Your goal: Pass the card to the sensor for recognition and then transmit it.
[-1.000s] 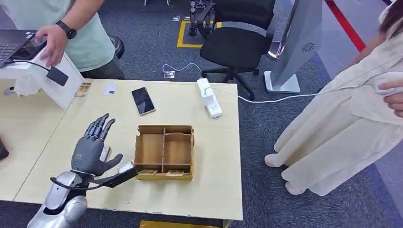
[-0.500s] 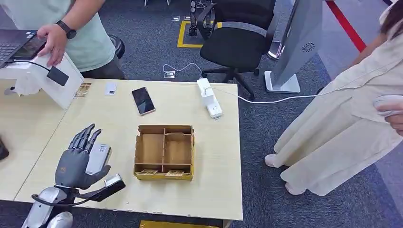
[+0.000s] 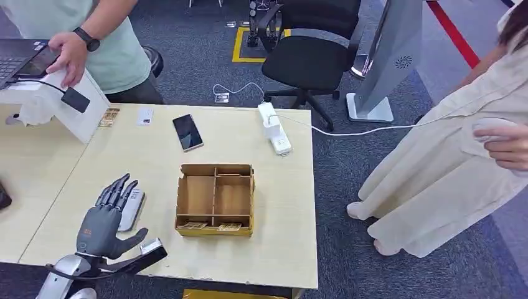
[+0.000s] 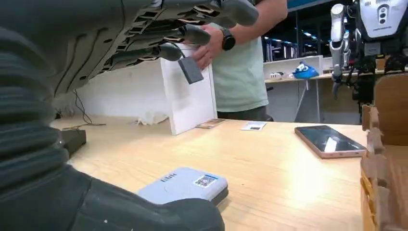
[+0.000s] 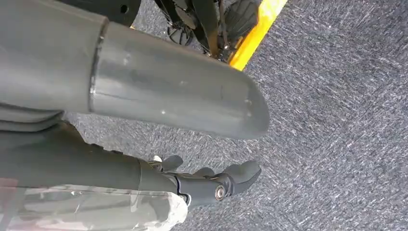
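The card (image 3: 132, 208), a flat grey-white piece with a small code label, lies on the wooden table (image 3: 280, 205) left of the cardboard box. My left hand (image 3: 103, 221) hovers at its near side with the fingers spread and nothing in it. In the left wrist view the card (image 4: 185, 186) lies just beyond the thumb. The black sensor (image 3: 75, 99) hangs on a white stand (image 3: 84, 121) at the far left; a person's hand (image 3: 67, 56) rests on top of the stand. My right hand (image 5: 211, 185) hangs over the carpet, holding nothing.
A divided cardboard box (image 3: 215, 199) sits mid-table. A phone (image 3: 187, 132), a power strip (image 3: 274, 128) and small cards (image 3: 144, 116) lie at the far edge. An office chair (image 3: 311, 56) stands behind the table. A second person (image 3: 448, 162) stands on the right.
My left hand has drawn back toward the table's near edge, uncovering the card, which stays flat on the table. The hand of the person on the right has shifted left.
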You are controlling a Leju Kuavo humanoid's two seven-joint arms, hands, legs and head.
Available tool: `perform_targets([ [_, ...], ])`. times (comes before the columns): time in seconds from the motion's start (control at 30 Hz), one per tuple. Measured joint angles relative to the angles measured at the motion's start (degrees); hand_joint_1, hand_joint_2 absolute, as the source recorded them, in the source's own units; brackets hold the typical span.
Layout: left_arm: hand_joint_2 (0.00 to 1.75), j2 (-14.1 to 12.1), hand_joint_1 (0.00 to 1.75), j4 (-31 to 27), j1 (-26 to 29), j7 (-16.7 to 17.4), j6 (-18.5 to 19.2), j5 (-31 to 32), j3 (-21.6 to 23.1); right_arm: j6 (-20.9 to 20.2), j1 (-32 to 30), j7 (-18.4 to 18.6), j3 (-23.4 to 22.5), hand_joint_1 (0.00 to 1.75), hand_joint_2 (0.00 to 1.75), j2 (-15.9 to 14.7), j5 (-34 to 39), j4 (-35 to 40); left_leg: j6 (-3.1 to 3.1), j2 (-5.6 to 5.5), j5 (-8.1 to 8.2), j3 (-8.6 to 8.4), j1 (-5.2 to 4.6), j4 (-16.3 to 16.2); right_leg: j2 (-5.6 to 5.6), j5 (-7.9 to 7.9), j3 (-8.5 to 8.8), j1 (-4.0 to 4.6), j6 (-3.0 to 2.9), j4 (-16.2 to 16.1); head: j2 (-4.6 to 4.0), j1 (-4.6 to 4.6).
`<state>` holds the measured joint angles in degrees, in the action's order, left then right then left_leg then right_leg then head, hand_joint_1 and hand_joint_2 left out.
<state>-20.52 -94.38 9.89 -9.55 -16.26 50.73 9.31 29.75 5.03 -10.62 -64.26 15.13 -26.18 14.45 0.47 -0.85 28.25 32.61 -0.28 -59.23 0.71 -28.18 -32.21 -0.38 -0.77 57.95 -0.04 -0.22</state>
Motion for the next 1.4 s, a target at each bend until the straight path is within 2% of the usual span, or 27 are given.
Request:
perform_targets([
  [0.6, 1.75, 2.29, 0.00, 2.51, -2.25, 0.02, 1.05, 0.20, 5.42, -0.13, 0.05, -0.02, -0.04, 0.00, 0.00, 0.00, -0.02, 0.11, 0.00, 0.00, 0.00, 0.00, 0.00, 0.00, 0.00, 0.00, 0.00, 0.00, 0.00, 0.00, 0.00, 0.00],
  [0.97, 1.75, 2.67, 0.00, 6.60, -5.96, 1.40, 1.88, 2.19, 5.53, -0.15, 0.27, -0.09, -0.04, 0.00, 0.00, 0.00, -0.61, 0.13, 0.00, 0.00, 0.00, 0.00, 0.00, 0.00, 0.01, 0.01, 0.00, 0.00, -0.01, 0.00, -0.02, 0.00],
  [1.4, 1.75, 1.86, 0.00, 11.19, -6.19, 3.49, 2.10, 4.55, 5.53, -0.26, 0.30, -0.15, -0.04, 0.00, 0.00, -0.02, -0.59, 0.13, 0.00, 0.01, 0.00, 0.01, 0.01, 0.00, 0.01, 0.01, 0.00, 0.01, -0.01, 0.00, -0.02, 0.00],
])
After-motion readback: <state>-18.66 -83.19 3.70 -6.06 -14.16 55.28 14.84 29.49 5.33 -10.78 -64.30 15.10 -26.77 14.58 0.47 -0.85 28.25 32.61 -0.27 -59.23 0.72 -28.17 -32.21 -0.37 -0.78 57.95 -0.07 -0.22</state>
